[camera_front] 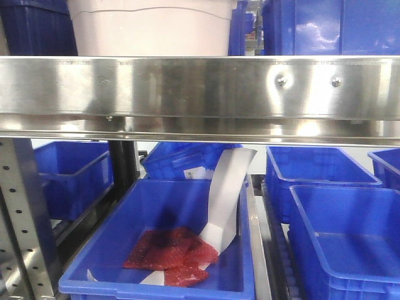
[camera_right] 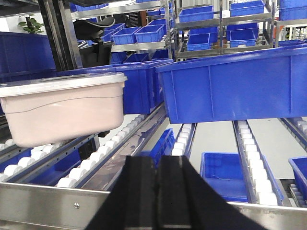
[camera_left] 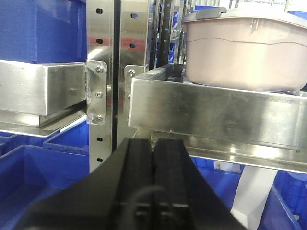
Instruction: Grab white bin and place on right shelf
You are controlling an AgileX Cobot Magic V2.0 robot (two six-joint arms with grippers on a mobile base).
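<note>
Two black tools show only in their own wrist views: the left tool (camera_left: 154, 158) and the right tool (camera_right: 158, 175) each have their fingers pressed together, clenched on nothing, and both sit just in front of the right shelf (camera_front: 200, 87), below its level and apart from the white bin (camera_right: 62, 112). The white bin rests on the shelf's white rollers (camera_right: 110, 151), behind the broad shiny front rail and toward its left end, lid on. Beside the bin on the same level stands a large blue bin (camera_right: 230, 86), near but not touching. Under the rail lies an open blue bin (camera_front: 169, 250) holding a red bag (camera_front: 172, 255) and a bent strip of white paper (camera_front: 226, 194). More blue bins (camera_front: 319, 172) sit around it. Perforated grey uprights (camera_left: 100, 72) rise left of the rail, and further racks (camera_right: 211, 19) of blue bins fill the room behind the shelf.
</note>
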